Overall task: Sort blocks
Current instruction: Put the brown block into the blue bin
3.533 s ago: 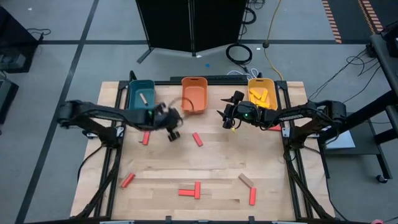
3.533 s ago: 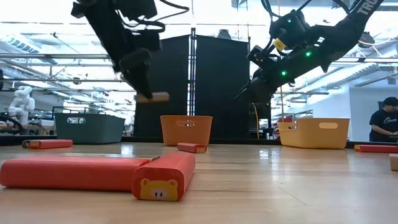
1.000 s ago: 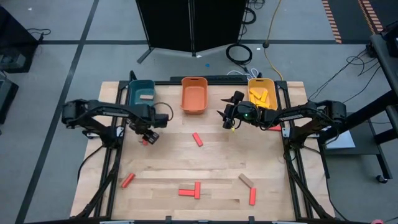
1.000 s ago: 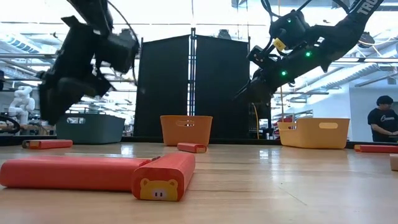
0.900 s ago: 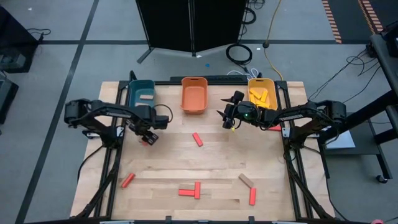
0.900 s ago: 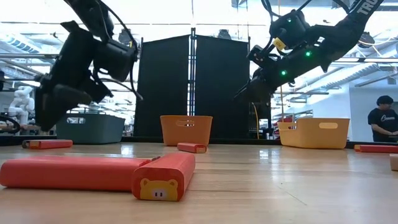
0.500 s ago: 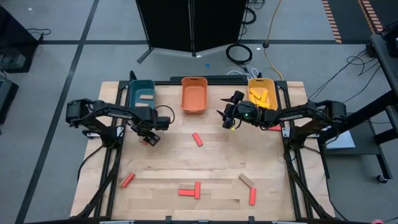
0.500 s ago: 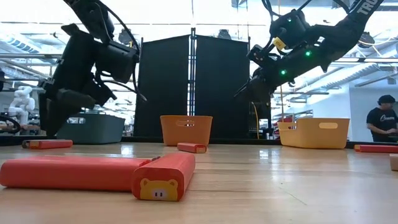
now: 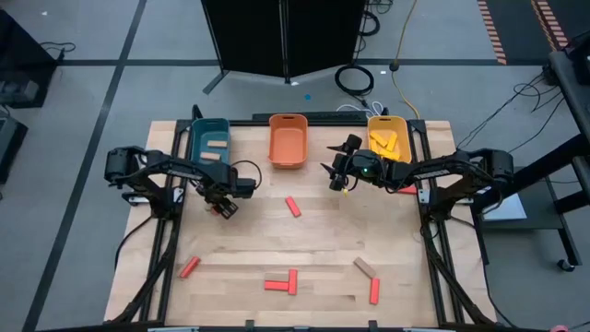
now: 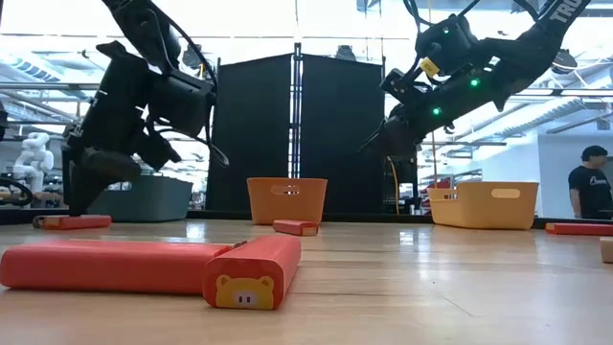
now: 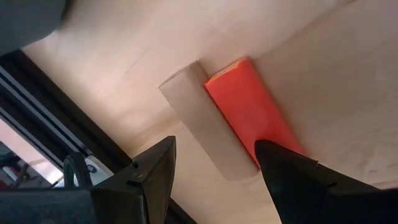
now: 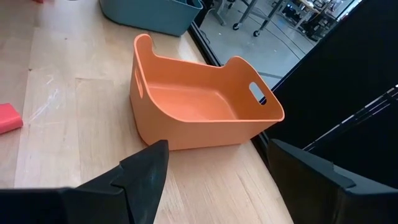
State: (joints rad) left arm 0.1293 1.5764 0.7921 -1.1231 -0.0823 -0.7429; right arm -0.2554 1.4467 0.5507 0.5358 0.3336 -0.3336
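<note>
The left gripper is hanging low over a red block near the teal bin, fingers spread, gripping nothing. The right gripper is hovering beside the orange bin — fingers parted, empty. More red blocks are lying scattered on the tabletop — two tan blocks are sitting in the teal bin.

From above, your left gripper covers the red block beneath it. Low camera: the front red block runs off at 9 o'clock, and the tan block at 3 o'clock.
</note>
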